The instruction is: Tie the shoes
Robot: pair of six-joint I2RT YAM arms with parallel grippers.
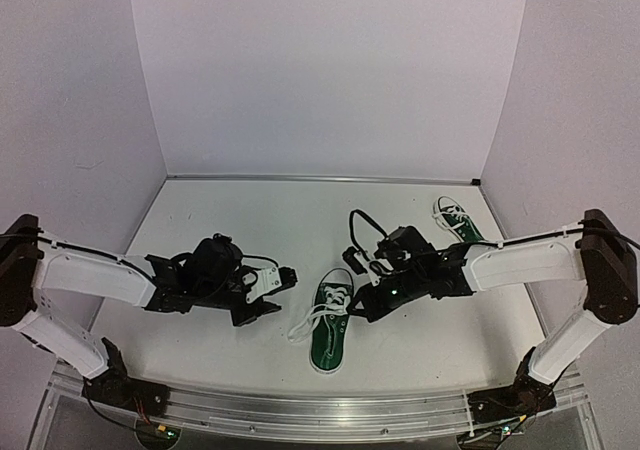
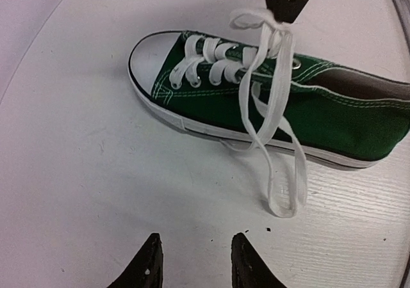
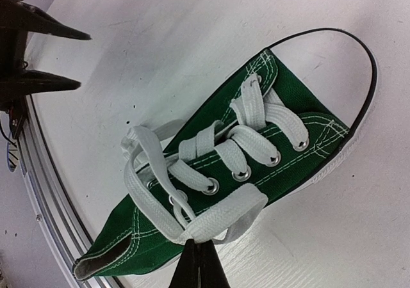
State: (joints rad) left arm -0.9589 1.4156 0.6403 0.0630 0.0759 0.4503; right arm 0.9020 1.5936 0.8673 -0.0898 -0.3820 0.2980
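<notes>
1. White surface (image 1: 240, 220), closed in by plain pale walls (image 1: 330, 70), is edged at the near side by a metal rail (image 1: 320, 410) on which both arms are mounted.
2. One green shoe (image 1: 332, 330) is set on its sole between the two tools, directly below the right tool (image 3: 197, 265) and just ahead of the left tool (image 2: 195, 262). Its white toe cap is turned away from the rail and its heel opening towards it.
3. The white lace (image 3: 221, 217) is threaded through the metal eyelets. Near the top eyelets it is gathered into a raised loop. Loose lengths are draped over the shoe's side that faces the left tool, and their ends lie on the surface.
4. The right tool's fingers (image 3: 191, 270) are pressed together above the upper eyelets, with the white lace pinched between their tips.
5. The left tool's fingers (image 2: 148, 265) are spread, and nothing is held between them. They are kept low over the surface, clear of the shoe and of the loose lace ends.
6. A second green shoe (image 1: 458, 218) is seen beyond the right tool, well apart from it, close to the far right corner of the walls.
</notes>
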